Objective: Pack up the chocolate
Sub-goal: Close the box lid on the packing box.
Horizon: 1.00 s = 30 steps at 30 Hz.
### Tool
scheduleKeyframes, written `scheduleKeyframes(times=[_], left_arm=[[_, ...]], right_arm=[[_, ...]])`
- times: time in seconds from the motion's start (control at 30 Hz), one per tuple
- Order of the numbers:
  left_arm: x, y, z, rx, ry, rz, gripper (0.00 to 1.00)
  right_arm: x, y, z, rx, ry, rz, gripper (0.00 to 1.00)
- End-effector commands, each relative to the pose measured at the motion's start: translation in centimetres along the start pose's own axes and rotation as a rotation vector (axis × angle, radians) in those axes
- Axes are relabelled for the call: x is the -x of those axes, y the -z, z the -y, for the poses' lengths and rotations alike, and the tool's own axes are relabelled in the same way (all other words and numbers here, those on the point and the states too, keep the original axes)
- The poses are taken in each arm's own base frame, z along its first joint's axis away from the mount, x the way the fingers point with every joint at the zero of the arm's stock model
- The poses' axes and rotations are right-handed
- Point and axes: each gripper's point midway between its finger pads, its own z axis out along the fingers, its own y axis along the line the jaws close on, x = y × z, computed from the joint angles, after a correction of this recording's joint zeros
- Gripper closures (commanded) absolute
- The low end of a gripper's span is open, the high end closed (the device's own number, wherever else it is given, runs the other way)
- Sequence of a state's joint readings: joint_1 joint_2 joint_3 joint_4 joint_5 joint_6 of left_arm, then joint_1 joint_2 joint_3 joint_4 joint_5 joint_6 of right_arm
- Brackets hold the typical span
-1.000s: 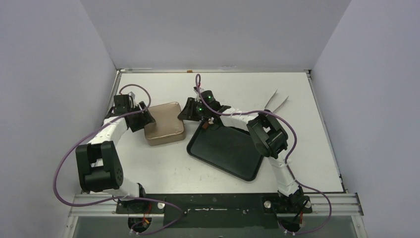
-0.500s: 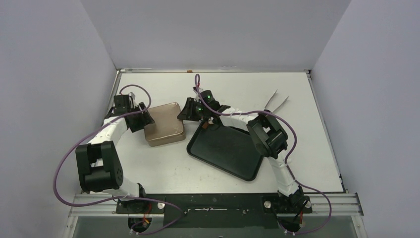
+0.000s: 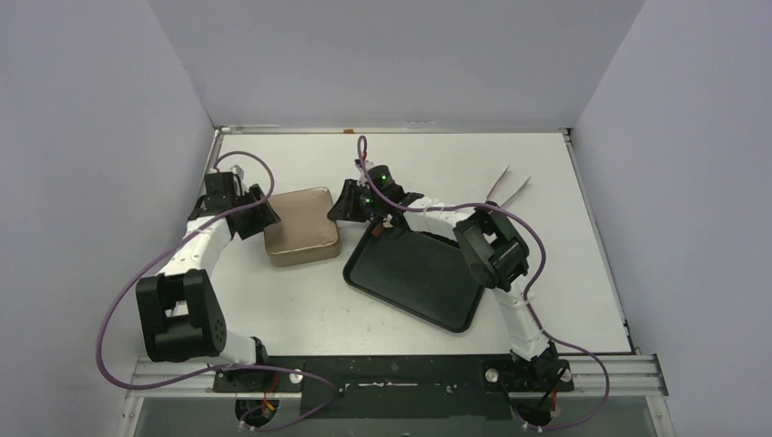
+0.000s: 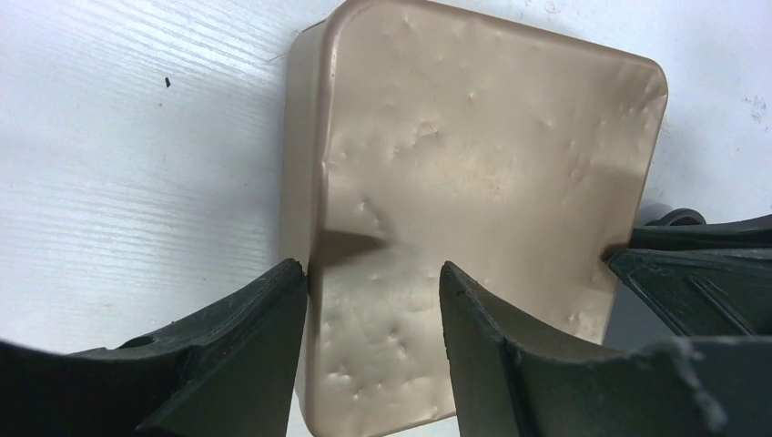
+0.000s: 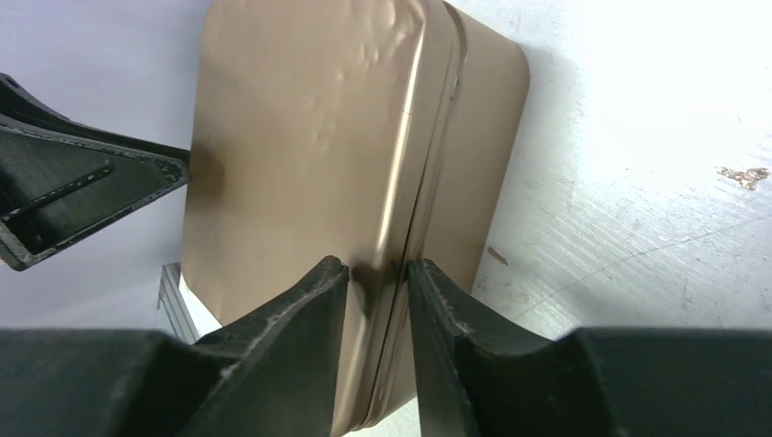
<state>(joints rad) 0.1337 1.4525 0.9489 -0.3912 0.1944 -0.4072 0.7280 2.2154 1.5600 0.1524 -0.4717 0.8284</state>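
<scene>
No chocolate shows in any view. The gold-brown tin (image 3: 302, 228) sits lid-on at the table's left middle, its dimpled top (image 4: 473, 173) filling the left wrist view. My left gripper (image 3: 255, 217) is at the tin's left edge, open. Its jaws (image 4: 373, 273) stand apart, one finger beside the side wall and the other over the top. My right gripper (image 3: 346, 208) is at the tin's right edge. There its jaws (image 5: 375, 269) are closed narrowly on the lid's rim (image 5: 410, 209) along the seam.
A black tray (image 3: 414, 273) lies just right of the tin, under the right forearm. A pale, thin two-pronged tool (image 3: 510, 188) rests at the back right. White walls close in the table on three sides. The left gripper's finger (image 5: 73, 182) shows across the tin.
My left arm has shifted a little up and left, drawing its gripper slightly back from the tin's left edge. The right gripper and the tin have stayed put.
</scene>
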Motion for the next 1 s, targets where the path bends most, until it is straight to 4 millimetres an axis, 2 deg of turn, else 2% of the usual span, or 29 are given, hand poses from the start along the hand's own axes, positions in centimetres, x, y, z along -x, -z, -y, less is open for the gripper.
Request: scheduleKeyframes(times=[0.0,0.07,0.17,0.23,0.37,0.43,0.67,0.97], left_arm=[[2.7,1.8,2.7,-0.087,-0.023,0.082,0.48],[2.5,1.7,2.7,-0.089,-0.022,0.075,0.48],[2.2,1.4,2.6,-0.093,-0.013,0.066,0.48],[1.8,1.1,2.5,-0.099,-0.001,0.056,0.48],[1.4,0.7,1.8,-0.093,0.013,0.042,0.47],[1.4,0.8,1.3,-0.077,0.009,0.042,0.43],[1.9,0.9,-1.2,0.01,-0.01,0.048,0.4],[0.2,-0.7,-1.0,-0.065,0.025,-0.013,0.42]], right_arm=[[2.9,1.8,-6.6,0.135,0.077,0.078,0.72],[3.0,2.0,-6.8,0.137,0.081,0.081,0.72],[3.1,2.1,-6.9,0.141,0.084,0.083,0.61],[3.1,2.2,-7.0,0.14,0.083,0.085,0.58],[3.1,2.1,-6.8,0.136,0.081,0.085,0.63],[3.1,2.1,-6.8,0.137,0.081,0.084,0.65],[3.1,1.9,-6.4,0.124,0.075,0.085,0.69],[2.8,1.4,-6.2,0.124,0.068,0.073,0.68]])
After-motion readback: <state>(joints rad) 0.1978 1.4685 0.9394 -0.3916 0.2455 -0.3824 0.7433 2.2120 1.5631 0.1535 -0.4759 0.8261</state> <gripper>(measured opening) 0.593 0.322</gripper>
